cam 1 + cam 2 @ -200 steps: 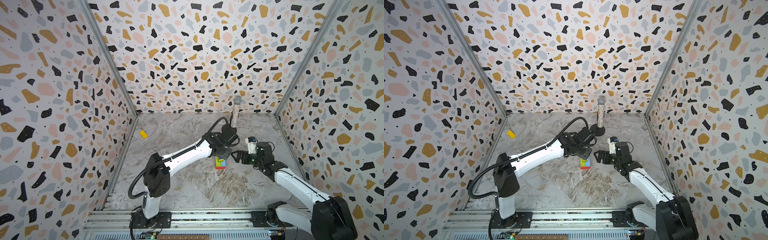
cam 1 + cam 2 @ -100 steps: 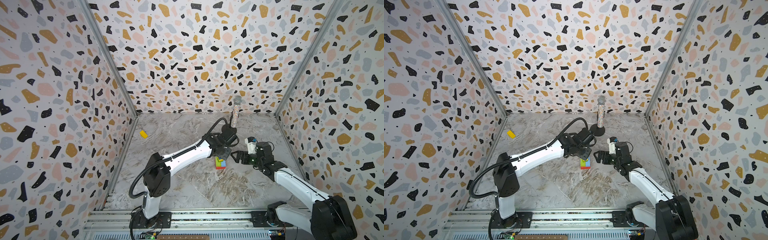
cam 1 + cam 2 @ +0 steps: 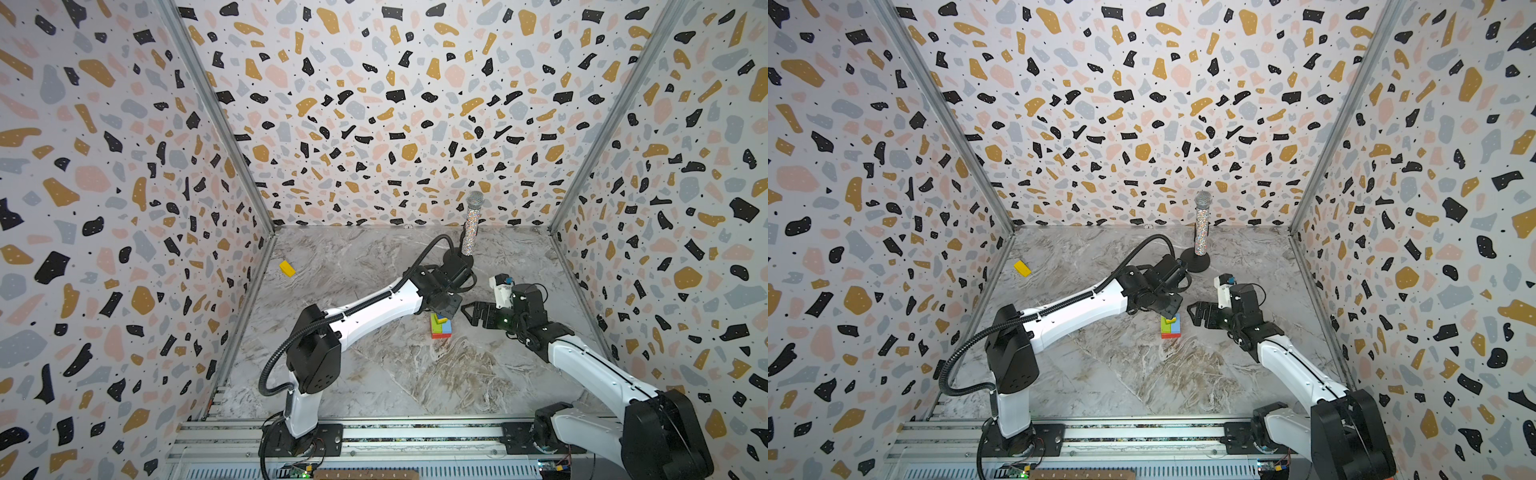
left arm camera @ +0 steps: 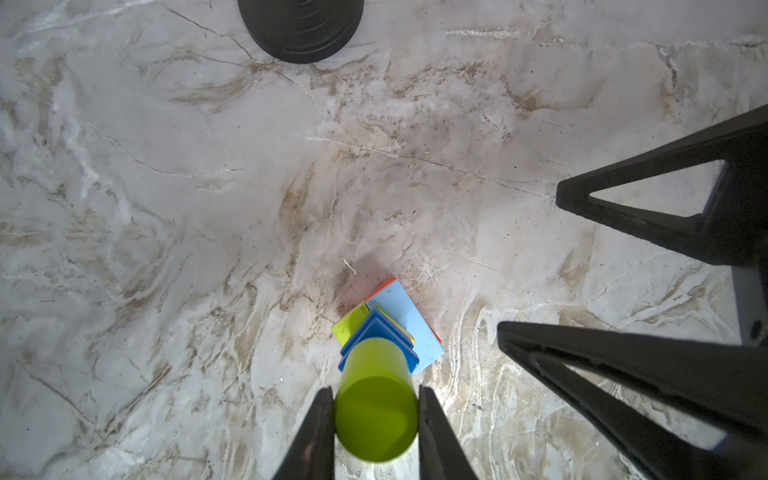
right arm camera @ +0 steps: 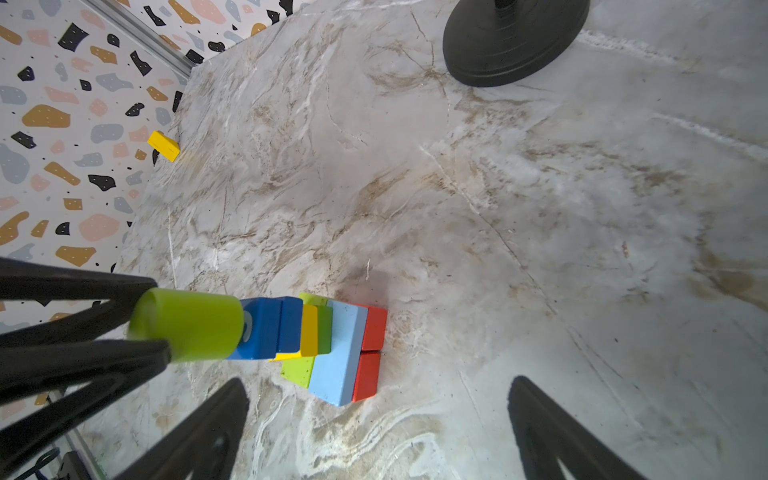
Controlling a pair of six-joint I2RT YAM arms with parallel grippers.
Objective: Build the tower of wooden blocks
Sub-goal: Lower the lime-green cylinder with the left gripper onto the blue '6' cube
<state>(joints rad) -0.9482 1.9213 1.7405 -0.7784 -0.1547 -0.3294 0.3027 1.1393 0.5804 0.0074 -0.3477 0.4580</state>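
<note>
Near the middle of the marble-patterned bench [image 3: 374, 374], slightly right of centre, stands the tower [image 3: 440, 326] of painted wood blocks. Two red bricks [image 5: 372, 328] lie side by side at the bottom. Above them come a light blue brick [image 5: 336, 353], a lime green brick [image 5: 297, 372], a thin yellow piece [image 5: 309, 332] and dark blue blocks [image 5: 270, 328]. The left end effector [image 4: 376, 392] is directly above, clenched on a lime green cylinder [image 4: 376, 415] whose lower end meets the topmost dark blue block. The right end effector [image 4: 530, 262] hovers just beside the tower, jaws spread wide, grasping nothing. A lone yellow brick [image 3: 286, 268] lies well apart by the left wall. A glittery microphone [image 3: 471, 226] stands upright near the back wall.
</note>
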